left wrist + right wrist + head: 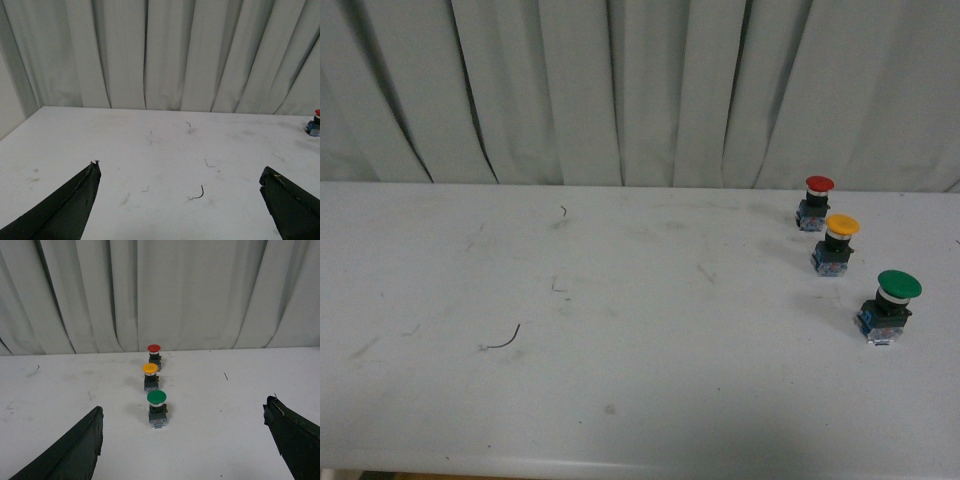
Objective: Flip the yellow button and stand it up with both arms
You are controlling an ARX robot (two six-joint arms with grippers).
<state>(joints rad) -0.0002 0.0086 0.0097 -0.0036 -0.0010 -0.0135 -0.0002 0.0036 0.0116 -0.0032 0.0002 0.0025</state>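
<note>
The yellow button [840, 244] stood upright on the desk [620, 340], cap up, near the far right corner and a little in from the far edge. Its round yellow-orange mushroom cap sat on a black collar, and under that was a blue and clear contact block resting on the desk top. In the right wrist view the same button [151, 376] showed its cap level, with the base squarely under it.

It was the middle one of a short slanting row of three. The red button [817, 202] stood just beyond it toward the far edge, and the green button [890, 305], with a wider cap, stood nearer the front edge and closer to the right edge. All three were upright and apart from each other.

The right gripper [182, 440] hung above the desk on the near side of the row, its fingers spread wide and touching nothing. The left gripper [180, 197] was likewise spread wide and empty, over the bare middle of the desk, where a thin dark curl of wire [199, 193] lay.
</note>
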